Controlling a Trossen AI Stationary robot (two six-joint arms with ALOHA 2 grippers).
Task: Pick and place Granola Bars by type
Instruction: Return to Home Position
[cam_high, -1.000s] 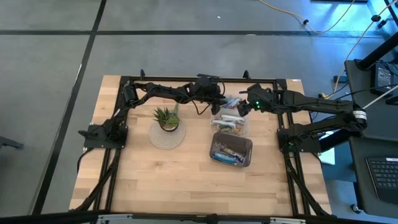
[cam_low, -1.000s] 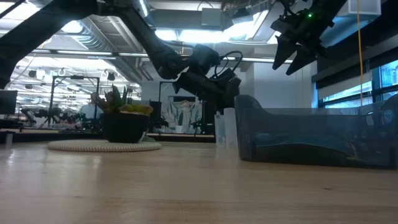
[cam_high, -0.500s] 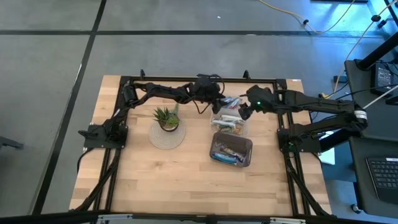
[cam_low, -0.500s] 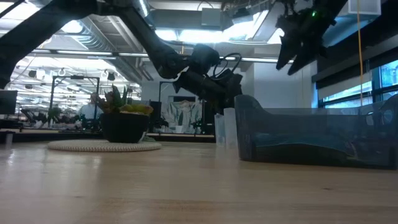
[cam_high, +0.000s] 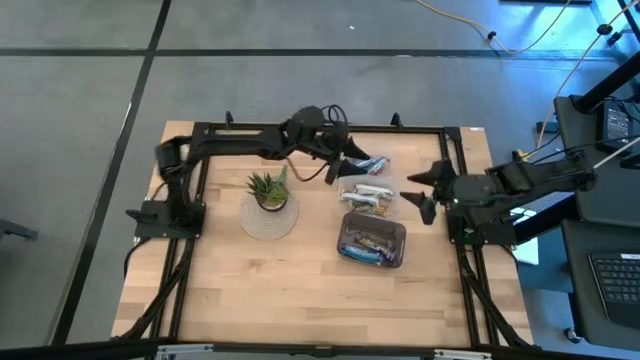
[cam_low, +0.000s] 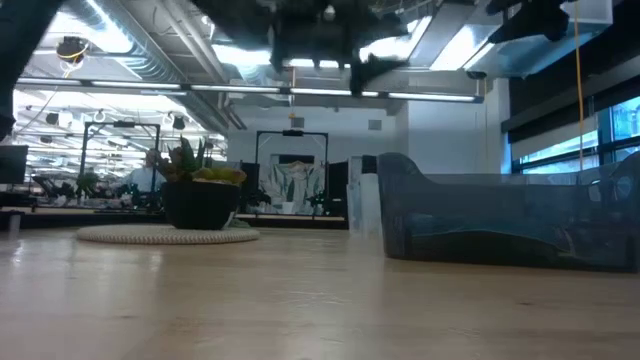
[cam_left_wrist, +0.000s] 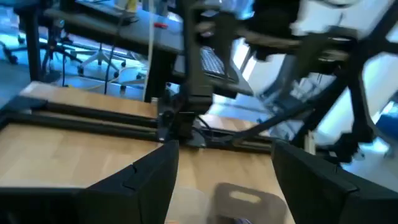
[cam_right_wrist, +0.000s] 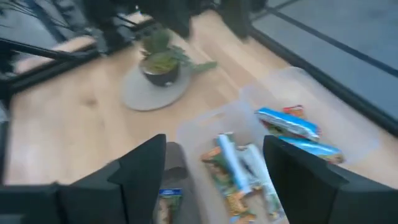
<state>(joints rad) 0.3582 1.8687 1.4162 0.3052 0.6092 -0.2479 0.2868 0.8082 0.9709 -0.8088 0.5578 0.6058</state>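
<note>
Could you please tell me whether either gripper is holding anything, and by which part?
Nothing is held: the left gripper and the right gripper both have open, empty jaws, and the granola bars lie in the bins.

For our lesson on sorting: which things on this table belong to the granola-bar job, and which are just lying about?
Job:
- bars
- clear bins
- dark bin
- left gripper, open, empty
- right gripper, open, empty

Lying about:
- plant
- mat
</note>
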